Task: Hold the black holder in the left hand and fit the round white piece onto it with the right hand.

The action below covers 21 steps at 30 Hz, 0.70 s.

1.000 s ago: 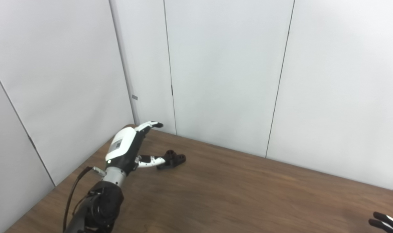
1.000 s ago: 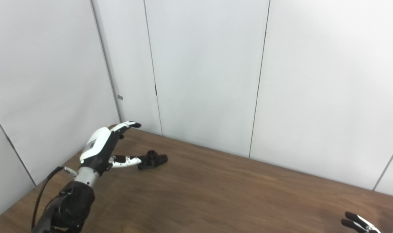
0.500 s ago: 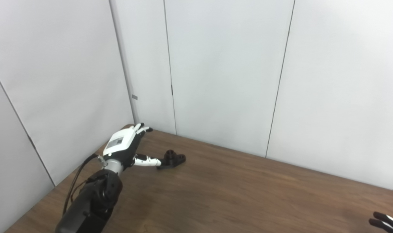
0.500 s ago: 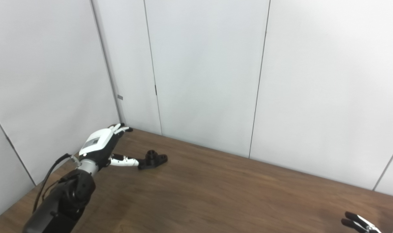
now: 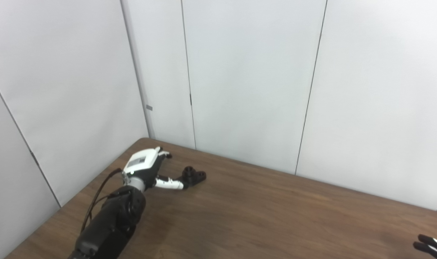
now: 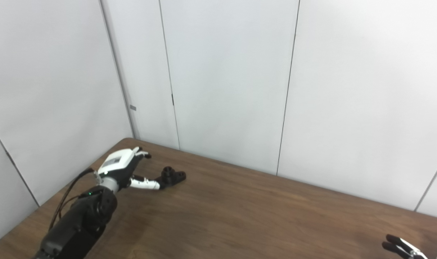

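- Black holder (image 5: 194, 176): lies on the table (image 5: 261, 212), far left corner.
- Left hand (image 5: 143, 166): spread, holding nothing; your thumb reaches its near end.
- Right hand (image 5: 430, 246): only fingertips show; grip unclear.
- Step: first grasp. Next, close your fingers around the holder.

The table (image 5: 261, 216) is finished in dark brown wood grain, and the wall panels (image 5: 247, 82) behind it are plain pale grey-white with thin dark seams. The holder (image 5: 194, 176) is black throughout — the left hand (image 5: 143, 166) is white-backed with a black palm and black fingertips.
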Tool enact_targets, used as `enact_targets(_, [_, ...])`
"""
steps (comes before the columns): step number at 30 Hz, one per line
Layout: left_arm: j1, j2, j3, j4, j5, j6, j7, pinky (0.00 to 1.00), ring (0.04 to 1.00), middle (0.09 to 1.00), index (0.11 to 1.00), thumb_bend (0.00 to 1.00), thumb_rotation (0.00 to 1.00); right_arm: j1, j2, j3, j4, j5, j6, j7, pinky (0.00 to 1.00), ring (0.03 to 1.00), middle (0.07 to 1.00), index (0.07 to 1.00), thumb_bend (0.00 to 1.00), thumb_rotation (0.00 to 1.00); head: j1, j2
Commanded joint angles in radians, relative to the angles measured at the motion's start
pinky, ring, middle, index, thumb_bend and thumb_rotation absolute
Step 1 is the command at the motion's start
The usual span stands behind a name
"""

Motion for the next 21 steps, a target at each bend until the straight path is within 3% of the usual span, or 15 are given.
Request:
enact_targets(1, [-0.043,0.031,0.005,0.0,0.02,-0.007,0.041,0.99,1.0,1.0,0.853,1.0,0.49,-0.014,-0.012,-0.01,-0.043,0.012,-0.019,-0.001,0.44,0.613,0.758,0.773,0.7,0.15,-0.004,0.006])
enact_targets(11, [-0.067,0.016,-0.024,0.095,0.015,-0.009,0.094,0.99,1.0,1.0,0.849,1.0,0.46,0.001,-0.014,-0.013,-0.067,0.011,0.0,0.003,0.45,0.629,0.773,0.781,0.72,0.18,-0.01,0.016])
enact_targets(21, [-0.078,-0.008,-0.037,0.132,0.0,-0.011,0.119,0.98,1.0,1.0,0.843,0.98,0.44,0.005,-0.015,-0.012,-0.069,0.01,0.005,0.007,0.47,0.645,0.78,0.786,0.69,0.14,-0.013,0.02])
